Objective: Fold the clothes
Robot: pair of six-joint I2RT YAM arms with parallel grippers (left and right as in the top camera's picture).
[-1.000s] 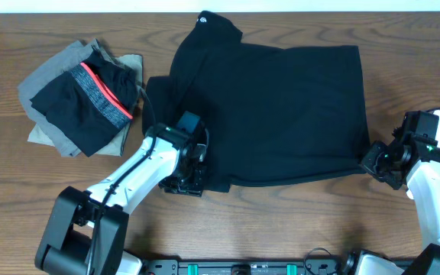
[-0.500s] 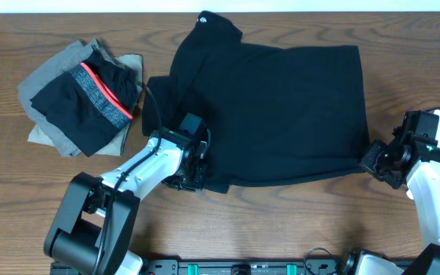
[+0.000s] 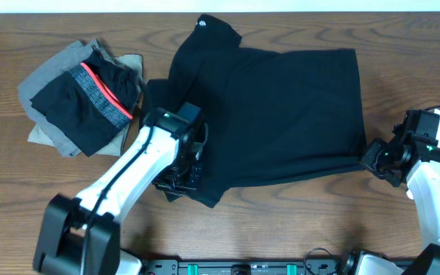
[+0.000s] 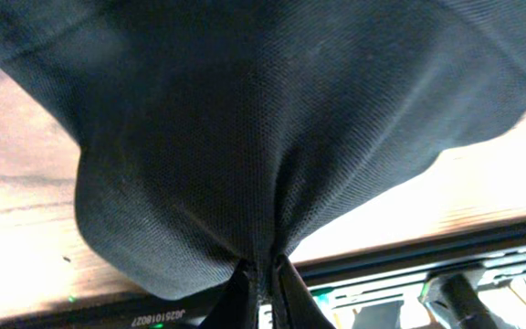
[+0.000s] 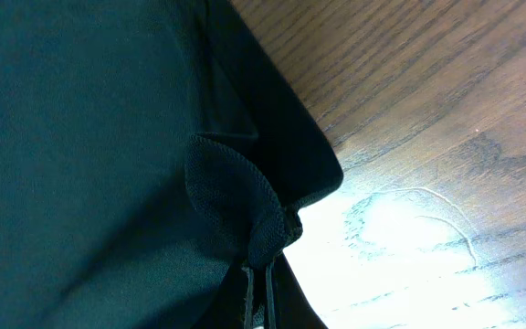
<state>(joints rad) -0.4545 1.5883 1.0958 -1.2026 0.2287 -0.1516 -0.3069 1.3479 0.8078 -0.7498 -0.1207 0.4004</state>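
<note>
A: Grippers?
B: Left gripper (image 4: 261, 277) pinching the black T-shirt (image 3: 281, 114) at its bunched near-left corner. Right gripper (image 5: 261, 291) pinching the near-right corner.
A: Shirt's lie?
B: Spread mid-table (image 3: 281, 225), neck label (image 3: 202, 21) at far edge. Folded pile (image 3: 82, 95) far left.

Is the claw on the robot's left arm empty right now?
No, the left gripper is shut on a pinch of the black T-shirt, whose fabric bunches into its fingertips.

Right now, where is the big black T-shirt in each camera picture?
Overhead: black T-shirt spread across the middle.
Left wrist: fills the top, bunched into the left gripper.
Right wrist: covers the left, corner in the right gripper.
Shared landmark: the wooden table beneath.
</note>
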